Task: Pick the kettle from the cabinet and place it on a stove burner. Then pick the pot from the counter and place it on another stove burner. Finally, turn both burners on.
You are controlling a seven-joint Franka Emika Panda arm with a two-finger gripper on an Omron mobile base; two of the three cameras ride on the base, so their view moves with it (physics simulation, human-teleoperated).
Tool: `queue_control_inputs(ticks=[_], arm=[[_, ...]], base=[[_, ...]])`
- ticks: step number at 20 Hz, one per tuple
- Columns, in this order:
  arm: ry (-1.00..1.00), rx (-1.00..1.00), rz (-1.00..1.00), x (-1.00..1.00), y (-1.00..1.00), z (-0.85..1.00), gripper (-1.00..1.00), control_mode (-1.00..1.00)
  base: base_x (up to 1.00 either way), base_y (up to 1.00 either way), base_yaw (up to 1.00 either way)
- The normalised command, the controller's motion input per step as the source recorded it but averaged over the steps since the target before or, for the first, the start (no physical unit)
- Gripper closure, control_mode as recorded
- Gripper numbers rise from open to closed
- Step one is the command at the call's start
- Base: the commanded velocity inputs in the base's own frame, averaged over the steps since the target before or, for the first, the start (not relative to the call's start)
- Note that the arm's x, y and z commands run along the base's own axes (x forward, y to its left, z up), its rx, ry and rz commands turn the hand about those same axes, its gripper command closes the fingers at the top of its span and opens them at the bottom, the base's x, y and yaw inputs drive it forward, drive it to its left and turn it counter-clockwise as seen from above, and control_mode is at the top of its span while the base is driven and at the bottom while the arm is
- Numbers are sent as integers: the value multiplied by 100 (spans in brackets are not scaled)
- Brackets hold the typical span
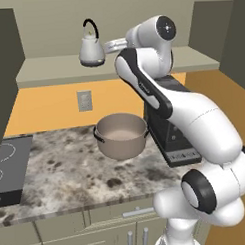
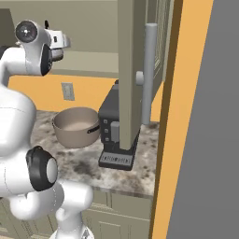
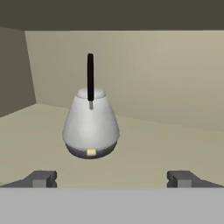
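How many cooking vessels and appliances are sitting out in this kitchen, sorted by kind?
Kettle: 1, on the cabinet shelf
Pot: 1, on the counter
Black countertop machine: 1
Cooktop: 1
Total: 4

flat, even rendered light, soft shadows, slightly coarse, no glare.

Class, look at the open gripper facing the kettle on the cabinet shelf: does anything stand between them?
Nothing visible does. In the hand view the kettle stands alone on the bare cabinet shelf, with clear space ahead of the open gripper.
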Motion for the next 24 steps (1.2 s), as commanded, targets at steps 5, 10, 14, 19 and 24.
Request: queue_control_inputs(ticks=[5, 10, 14, 19, 24], arm=[[-5, 4, 2, 18, 14, 20, -100, -100], [-2, 4, 1, 19, 8, 19, -100, -100], [0, 2, 0, 26, 17, 20, -100, -100], [0, 0, 0, 29, 23, 6, -100, -100], [2, 1, 0, 35, 17, 0, -100, -100]], base=[[0, 0, 0], [0, 0, 0], [0, 0, 0], [0, 0, 0], [0, 0, 0]])
